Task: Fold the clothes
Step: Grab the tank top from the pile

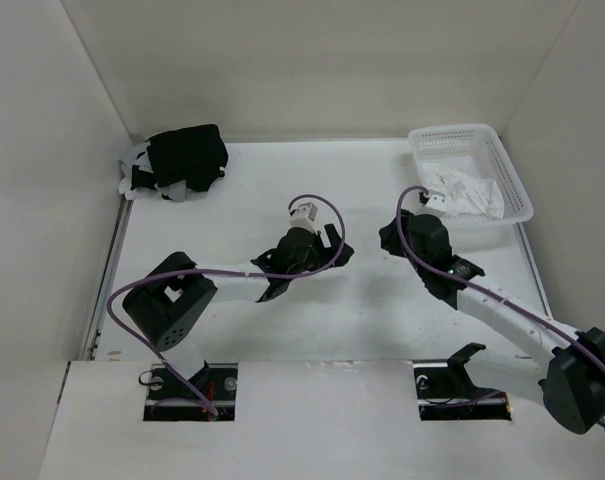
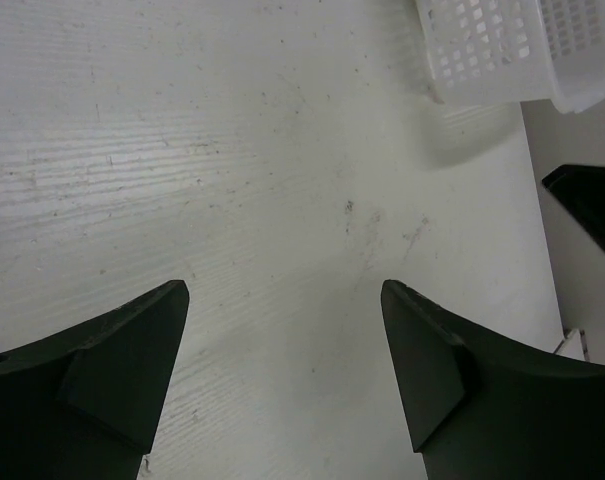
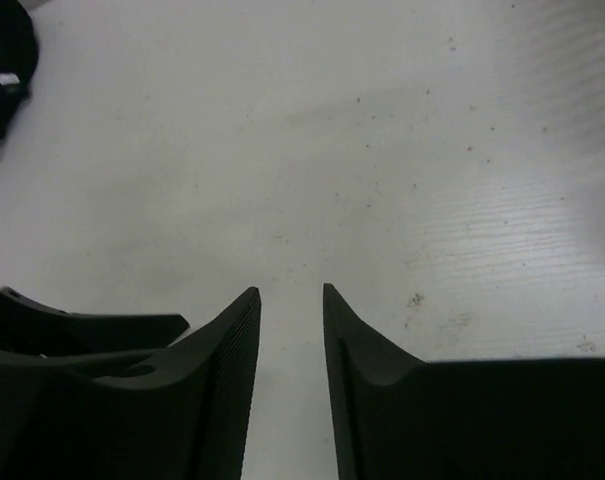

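The crumpled white thin-fabric camisole (image 1: pixel 467 190) lies in the white plastic mesh basket (image 1: pixel 452 132), ahead and right of the left gripper (image 2: pixel 282 290), whose jaws stand wide apart and empty. The right gripper (image 3: pixel 290 290) (near the basket) shows a narrow gap, gripping nothing.

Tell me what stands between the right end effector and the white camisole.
Only the side wall of the white mesh basket: the camisole lies crumpled inside it, and the right end effector sits outside that wall, pointing away. The basket's top is open.
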Robot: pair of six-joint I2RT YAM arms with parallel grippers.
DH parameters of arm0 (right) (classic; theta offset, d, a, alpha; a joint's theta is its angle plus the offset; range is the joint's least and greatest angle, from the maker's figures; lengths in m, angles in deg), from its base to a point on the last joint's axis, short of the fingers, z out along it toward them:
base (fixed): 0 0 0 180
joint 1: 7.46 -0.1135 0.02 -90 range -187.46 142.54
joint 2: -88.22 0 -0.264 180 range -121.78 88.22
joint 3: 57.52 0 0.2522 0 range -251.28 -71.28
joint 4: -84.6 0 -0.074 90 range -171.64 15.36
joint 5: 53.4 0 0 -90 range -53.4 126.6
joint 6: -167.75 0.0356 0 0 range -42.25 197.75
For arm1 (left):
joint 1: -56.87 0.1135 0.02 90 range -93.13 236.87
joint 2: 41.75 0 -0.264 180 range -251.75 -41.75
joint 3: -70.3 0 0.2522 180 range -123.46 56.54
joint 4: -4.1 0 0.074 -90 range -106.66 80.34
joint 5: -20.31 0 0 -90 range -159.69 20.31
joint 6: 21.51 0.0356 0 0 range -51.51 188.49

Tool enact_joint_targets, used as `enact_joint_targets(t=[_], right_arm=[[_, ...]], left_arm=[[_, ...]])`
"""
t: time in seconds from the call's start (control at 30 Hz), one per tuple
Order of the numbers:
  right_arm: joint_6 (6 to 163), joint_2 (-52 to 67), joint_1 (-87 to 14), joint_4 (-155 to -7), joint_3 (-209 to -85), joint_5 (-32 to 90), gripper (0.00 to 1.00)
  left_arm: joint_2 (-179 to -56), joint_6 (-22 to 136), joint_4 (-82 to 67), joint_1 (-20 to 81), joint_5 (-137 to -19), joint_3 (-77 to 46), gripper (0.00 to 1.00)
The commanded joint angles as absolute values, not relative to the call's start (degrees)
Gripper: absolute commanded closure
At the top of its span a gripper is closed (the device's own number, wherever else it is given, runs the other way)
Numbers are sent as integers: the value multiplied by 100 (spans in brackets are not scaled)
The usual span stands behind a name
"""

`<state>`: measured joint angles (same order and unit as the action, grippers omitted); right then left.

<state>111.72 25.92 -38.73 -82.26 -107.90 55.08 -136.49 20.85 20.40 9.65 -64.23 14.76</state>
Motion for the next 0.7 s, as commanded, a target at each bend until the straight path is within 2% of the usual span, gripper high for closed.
enact_joint_targets(t=[0.0, 0.07, 0.17, 0.27, 0.3, 0.37, 0.4, 0.47, 0.5, 0.53, 0.67], right_arm=[[11018, 2538, -3651, -8480, -11416, 5515, 74], [10835, 2451, -3415, -8358, -11811, 5541, 88], [10702, 2214, -2941, -8156, -12311, 5567, 100], [10658, 1679, -2299, -7910, -13066, 5610, 100], [10571, 1485, -2106, -7857, -13270, 5716, 97], [10438, 1002, -1614, -7716, -13709, 6031, 86], [10420, 591, -1194, -7594, -14024, 6294, 73], [10437, -42, -639, -7409, -14473, 6358, 55], [10438, -142, -566, -7373, -14537, 6341, 52], [10525, -673, -244, -7077, -14868, 6210, 45], [10640, -1618, 32, -6776, -15372, 5753, 41]], left_arm=[[-13684, 2200, 2180, 840, -6626, 1233, 22], [-13763, 2208, 2198, 709, -6635, 1207, 22], [-13825, 2235, 2320, 551, -6608, 1242, 23], [-13887, 2375, 2645, 383, -6635, 1339, 27], [-13878, 2428, 2698, 357, -6635, 1374, 29], [-13817, 2507, 2769, 295, -6652, 1435, 34], [-13755, 2525, 2778, 269, -6678, 1488, 36], [-13641, 2534, 2857, 181, -6635, 1611, 39], [-13632, 2551, 2918, 155, -6635, 1646, 40], [-13640, 2586, 3023, 146, -6669, 1699, 40], [-13614, 2586, 3068, 224, -6749, 1743, 40]])
